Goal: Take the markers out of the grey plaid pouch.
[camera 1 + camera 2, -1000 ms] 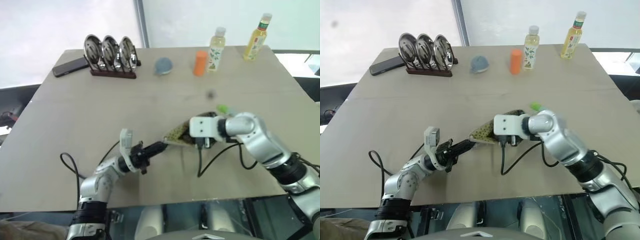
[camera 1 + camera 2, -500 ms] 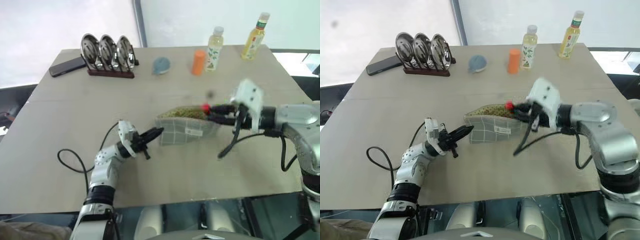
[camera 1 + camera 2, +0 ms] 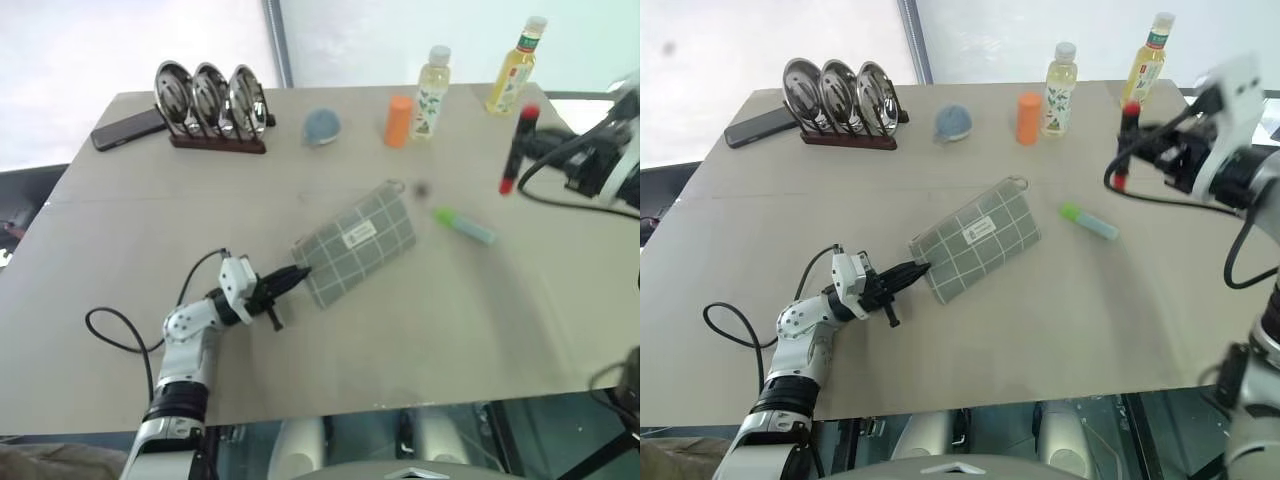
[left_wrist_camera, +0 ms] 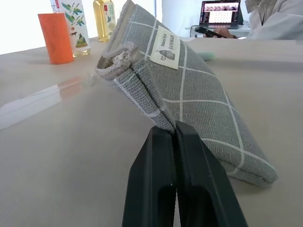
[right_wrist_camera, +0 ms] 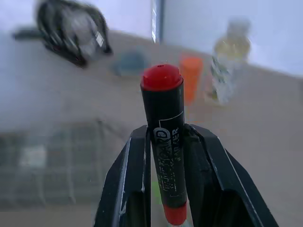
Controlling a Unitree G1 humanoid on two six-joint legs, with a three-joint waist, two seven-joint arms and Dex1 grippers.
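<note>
Red-capped dark marker (image 3: 1124, 146) sits clamped in my right end effector (image 3: 1137, 150); my left end effector (image 3: 908, 272) pinches the grey plaid fabric pouch (image 3: 975, 237). Next: set it beside the green-capped marker (image 3: 1089, 222).

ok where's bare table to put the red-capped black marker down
Bare tabletop lies front-right, bordered by the green-capped pale marker and the grey plaid fabric pouch. The back edge is crowded: steel plate rack, orange cylinder, two bottles.
</note>
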